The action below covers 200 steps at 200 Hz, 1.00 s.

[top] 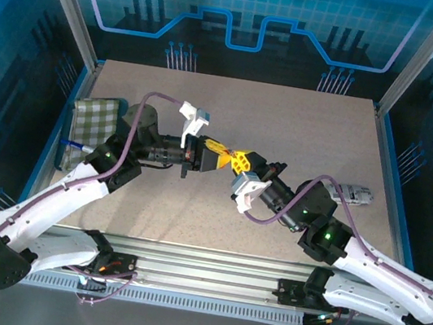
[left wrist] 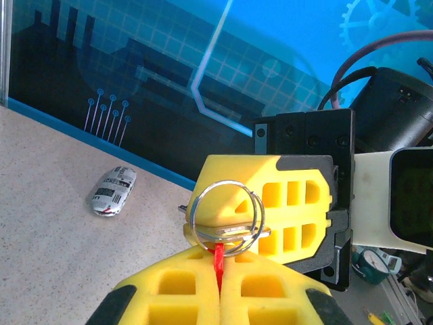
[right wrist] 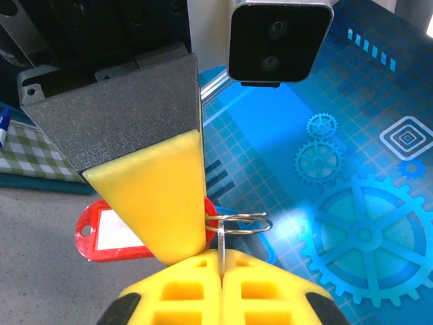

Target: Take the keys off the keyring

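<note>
Both grippers meet above the middle of the table. My left gripper (top: 216, 157) (left wrist: 220, 256) is shut on a red plastic tag (left wrist: 218, 261) (right wrist: 108, 233) that hangs from the keyring (left wrist: 226, 211) (right wrist: 245, 223). A flat grey key (left wrist: 238, 232) lies across the ring's lower part. My right gripper (top: 243, 163) (right wrist: 220, 263) faces the left one and is shut on that key, which shows edge-on as a thin metal strip (right wrist: 220, 240) rising from between its yellow fingers. The ring stands in the air between the two sets of yellow fingertips.
A checked cloth (top: 90, 128) lies at the table's left edge with a blue pen (top: 74, 142) beside it. A small silver wrapped object (top: 352, 192) (left wrist: 113, 191) rests at the right. Metal frame posts and blue walls ring the table (top: 304, 127).
</note>
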Available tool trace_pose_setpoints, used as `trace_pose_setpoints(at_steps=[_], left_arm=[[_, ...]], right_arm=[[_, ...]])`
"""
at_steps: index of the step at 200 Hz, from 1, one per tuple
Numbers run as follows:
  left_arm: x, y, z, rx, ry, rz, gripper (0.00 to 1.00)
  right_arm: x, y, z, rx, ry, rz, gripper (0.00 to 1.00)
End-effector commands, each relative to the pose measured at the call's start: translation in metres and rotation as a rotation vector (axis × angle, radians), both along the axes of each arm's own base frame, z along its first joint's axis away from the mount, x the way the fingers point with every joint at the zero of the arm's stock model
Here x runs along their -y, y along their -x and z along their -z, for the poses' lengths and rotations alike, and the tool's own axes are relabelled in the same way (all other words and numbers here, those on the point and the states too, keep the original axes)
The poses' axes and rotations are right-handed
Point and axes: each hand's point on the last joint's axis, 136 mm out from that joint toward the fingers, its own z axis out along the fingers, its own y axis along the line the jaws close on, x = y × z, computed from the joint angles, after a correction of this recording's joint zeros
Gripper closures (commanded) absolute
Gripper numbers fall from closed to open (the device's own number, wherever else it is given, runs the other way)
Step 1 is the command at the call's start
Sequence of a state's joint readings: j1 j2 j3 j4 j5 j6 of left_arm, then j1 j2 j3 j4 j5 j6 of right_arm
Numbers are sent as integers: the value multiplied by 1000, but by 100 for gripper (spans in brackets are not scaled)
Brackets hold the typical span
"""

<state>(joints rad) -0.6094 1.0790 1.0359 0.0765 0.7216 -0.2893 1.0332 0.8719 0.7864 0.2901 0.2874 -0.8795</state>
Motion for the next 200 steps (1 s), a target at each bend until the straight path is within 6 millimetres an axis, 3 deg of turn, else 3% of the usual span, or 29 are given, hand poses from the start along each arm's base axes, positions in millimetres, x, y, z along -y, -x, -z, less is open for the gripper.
trace_pose_setpoints(at_steps=[1, 37, 47, 54, 81, 94, 116, 142, 168, 200], left_arm=[[0, 7, -25, 90, 63, 27, 100], [1, 2, -16, 85, 34, 9, 100], [1, 1, -12, 83, 28, 4, 93], [1, 0, -11, 80, 22, -1, 89], [1, -4, -2, 67, 6, -18, 77], [1, -4, 0, 62, 2, -18, 71], [1, -4, 3, 58, -2, -18, 69], [0, -5, 4, 56, -4, -28, 56], [0, -4, -1, 58, 16, -28, 59], [-1, -5, 0, 58, 7, -37, 40]], right_arm=[[-9, 2, 15, -70, 32, -44, 100], [-3, -3, -1, -133, -14, -43, 100], [-2, -6, 2, -159, -22, -41, 100], [0, -5, -15, -148, -62, -47, 100], [7, -10, -28, -176, -122, -46, 100], [9, -11, -31, -183, -138, -49, 100], [12, -13, -35, -194, -160, -47, 100], [13, -14, -35, -199, -164, -49, 100], [13, -9, -33, -205, -174, -73, 100], [15, -10, -32, -207, -180, -66, 100]])
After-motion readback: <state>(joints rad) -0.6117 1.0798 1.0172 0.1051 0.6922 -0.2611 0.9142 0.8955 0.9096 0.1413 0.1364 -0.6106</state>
